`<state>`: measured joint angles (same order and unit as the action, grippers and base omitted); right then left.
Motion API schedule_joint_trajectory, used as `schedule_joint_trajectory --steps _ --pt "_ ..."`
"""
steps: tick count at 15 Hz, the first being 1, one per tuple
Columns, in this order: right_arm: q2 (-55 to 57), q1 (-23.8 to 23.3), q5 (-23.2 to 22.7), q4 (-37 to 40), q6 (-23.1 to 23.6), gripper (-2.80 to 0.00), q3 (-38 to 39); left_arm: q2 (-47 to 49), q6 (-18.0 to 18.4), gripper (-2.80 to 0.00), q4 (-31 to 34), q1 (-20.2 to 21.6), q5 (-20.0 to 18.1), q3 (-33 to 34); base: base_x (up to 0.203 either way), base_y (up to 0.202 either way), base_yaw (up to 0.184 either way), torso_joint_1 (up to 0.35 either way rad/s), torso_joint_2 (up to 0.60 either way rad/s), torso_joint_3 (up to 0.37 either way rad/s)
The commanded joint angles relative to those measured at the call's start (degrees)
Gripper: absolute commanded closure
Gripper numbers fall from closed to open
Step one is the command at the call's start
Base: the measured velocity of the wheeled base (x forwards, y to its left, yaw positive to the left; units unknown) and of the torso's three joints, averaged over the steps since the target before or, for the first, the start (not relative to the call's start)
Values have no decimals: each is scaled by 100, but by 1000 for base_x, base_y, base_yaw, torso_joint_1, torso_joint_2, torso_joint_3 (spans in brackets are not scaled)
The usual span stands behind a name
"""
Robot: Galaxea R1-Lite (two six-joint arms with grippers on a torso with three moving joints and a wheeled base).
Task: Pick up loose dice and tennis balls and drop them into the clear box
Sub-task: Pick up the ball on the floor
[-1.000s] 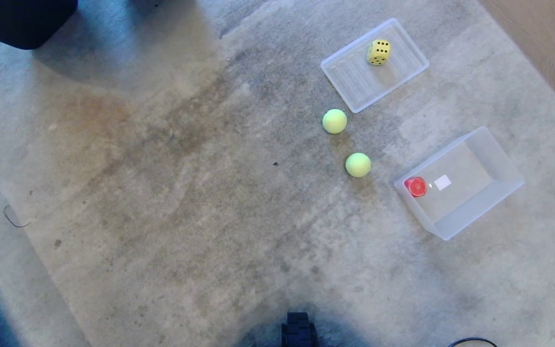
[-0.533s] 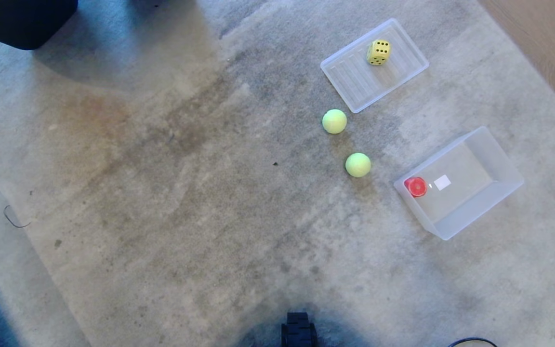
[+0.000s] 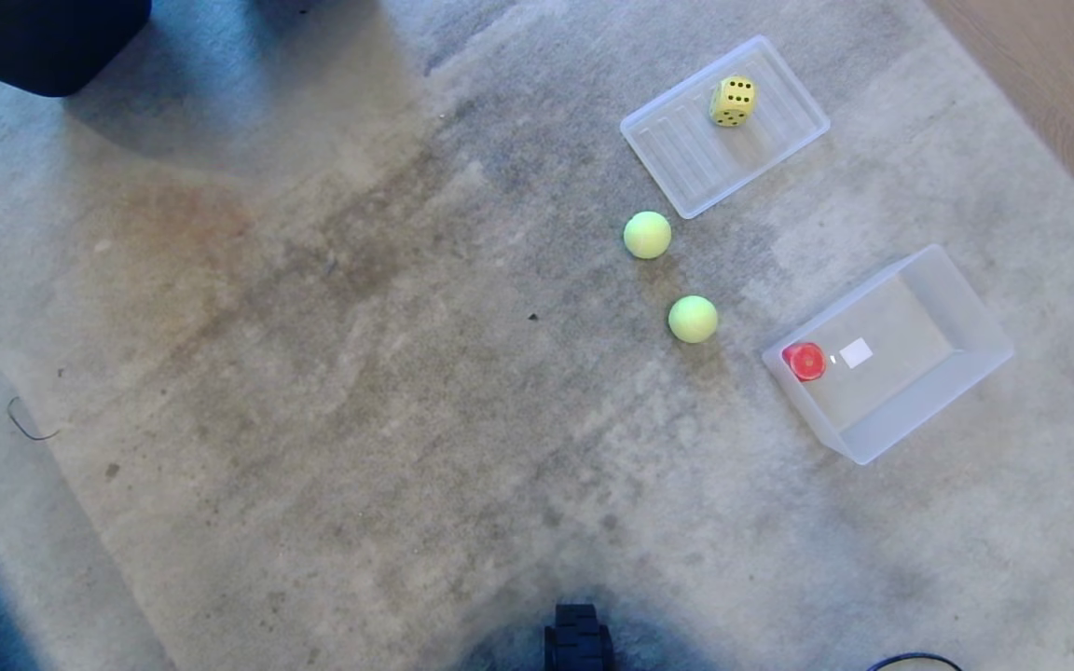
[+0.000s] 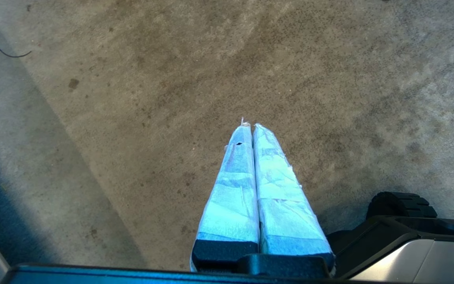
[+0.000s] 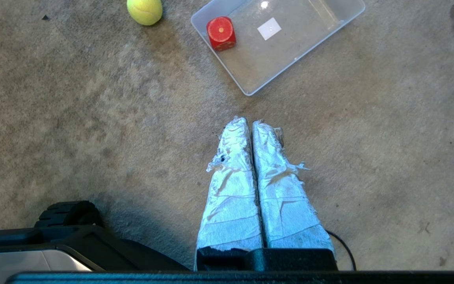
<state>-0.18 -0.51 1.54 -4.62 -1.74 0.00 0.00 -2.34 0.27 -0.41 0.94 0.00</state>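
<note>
Carpet (image 3: pixel 313 373), grey and stained, meets wooden floor (image 3: pixel 1059 93) at right.

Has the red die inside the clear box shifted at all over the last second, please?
No. The red die sits in the same corner of the clear box, equally far from the box's white label.

No legible text, brand or number found. The white label (image 3: pixel 856 352) on the clear box (image 3: pixel 984 359) floor is blank; the yellow die (image 3: pixel 733 101) carries black pips only.

red die (image 3: pixel 805 362), black-dotted yellow die (image 3: pixel 733 101)
</note>
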Motion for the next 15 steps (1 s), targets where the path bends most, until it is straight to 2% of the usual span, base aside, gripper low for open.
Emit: schedule_joint_trajectory --steps 1,13,15 --pt "9 -2 4 -4 -2 0 167 0 0 0 -3 -2 -8 0 0 0 0 0 0 0" --pt "9 -2 4 -4 -2 0 167 0 -102 0 -8 -2 66 0 0 0 0 0 0 0" --pt "9 1 4 -4 -2 0 167 0 -232 0 0 -2 82 0 41 0 0 1 3 3"
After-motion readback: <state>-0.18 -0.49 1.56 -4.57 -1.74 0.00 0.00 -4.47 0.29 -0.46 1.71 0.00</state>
